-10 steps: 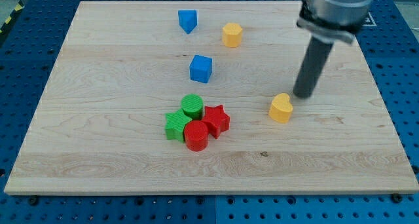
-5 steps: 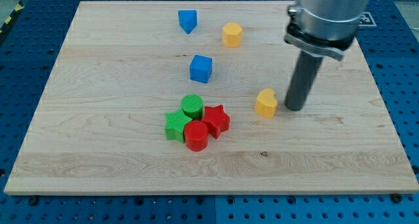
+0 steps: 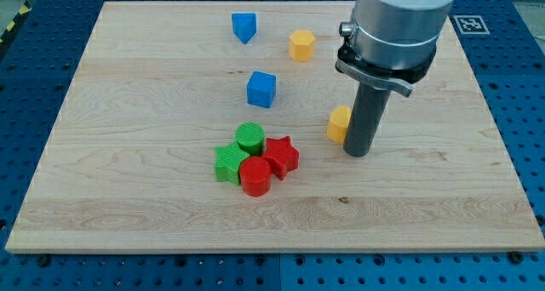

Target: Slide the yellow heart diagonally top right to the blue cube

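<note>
There is no claw on this arm, so nothing opens, closes or grips; it ends in a straight dark rod, and my tip [image 3: 358, 152] rests on the wooden surface [image 3: 128, 214] right of centre, pressed against the right side of the yellow heart [image 3: 339, 124]; the rod covers the heart's right half, so its outline, long axis and the way it points cannot be made out. The wide grey arm body above fills the view's top right and is cut off by the top edge.

The heart sits well apart from the blue cube [image 3: 261, 89], which lies up and to the view's left of it. Further toward the top are a blue block [image 3: 243, 26] with a pointed lower end, shape hard to name, and a yellow hexagonal block [image 3: 301, 45].

Below the cube, four blocks cluster touching one another: a green cylinder [image 3: 249, 138], a green star [image 3: 229, 162], a red star [image 3: 282, 155] and a red cylinder [image 3: 255, 177].

Count: two yellow, two blue, two green, two red; eight blocks in all.
</note>
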